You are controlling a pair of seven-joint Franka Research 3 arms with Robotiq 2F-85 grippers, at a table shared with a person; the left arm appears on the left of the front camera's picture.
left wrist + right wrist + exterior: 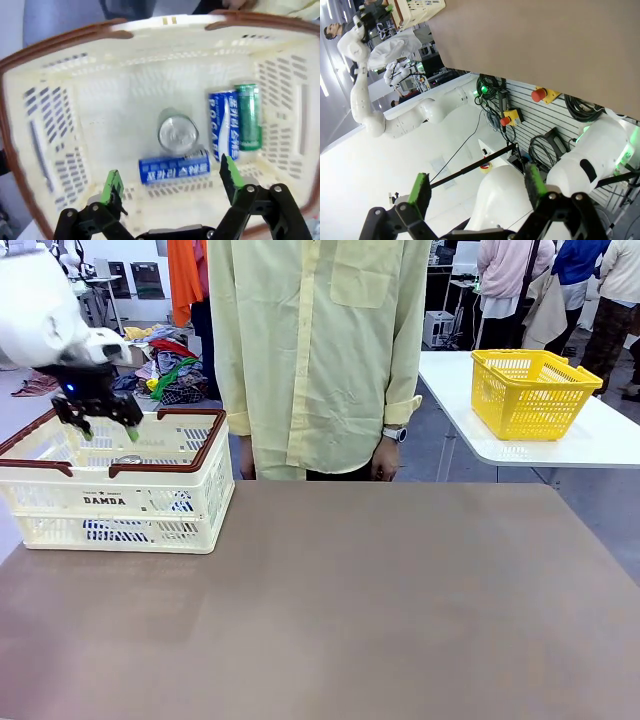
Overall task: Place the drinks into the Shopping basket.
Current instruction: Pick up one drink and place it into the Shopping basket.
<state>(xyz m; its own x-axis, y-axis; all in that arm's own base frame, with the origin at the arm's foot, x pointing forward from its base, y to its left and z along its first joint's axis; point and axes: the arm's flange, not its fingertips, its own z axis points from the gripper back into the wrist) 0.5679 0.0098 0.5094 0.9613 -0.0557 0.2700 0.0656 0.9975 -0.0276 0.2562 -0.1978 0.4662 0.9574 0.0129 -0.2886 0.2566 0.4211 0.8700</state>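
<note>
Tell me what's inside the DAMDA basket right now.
Four cans in the basket: one upright can, a blue can lying beside it, another blue can and a green can side by side. The near corners are hidden by the open left hand.

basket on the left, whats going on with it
The left gripper hangs open over the basket with nothing in it. Four cans lie or stand inside: two blue cans, a green can and one upright can. The right gripper is open, away from the basket. A person stands across the table.
</note>
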